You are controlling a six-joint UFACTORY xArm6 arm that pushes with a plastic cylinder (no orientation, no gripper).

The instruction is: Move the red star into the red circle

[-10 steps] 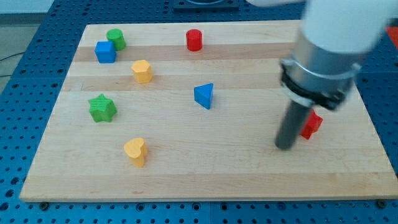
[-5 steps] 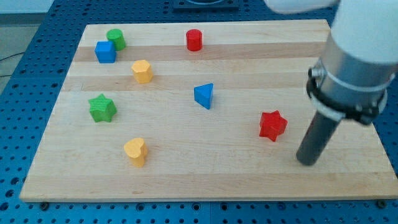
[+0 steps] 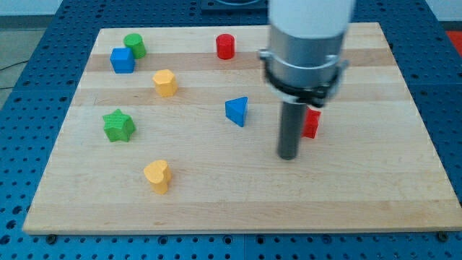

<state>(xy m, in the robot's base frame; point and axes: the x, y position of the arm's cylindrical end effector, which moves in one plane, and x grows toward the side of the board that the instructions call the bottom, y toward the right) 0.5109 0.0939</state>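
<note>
Your tip sits just left-below red star, partly hidden behind rod; red circle lies up-left. No fingers: bare rod grasps nothing.

A robotics lab: wooden board on blue perforated bench (bolt-hole grid).

My tip rests on the wooden board. The red star lies just to the tip's upper right, partly hidden behind the rod. The blue triangle sits to the tip's upper left, and the red cylinder stands well beyond it toward the view's top.
</note>
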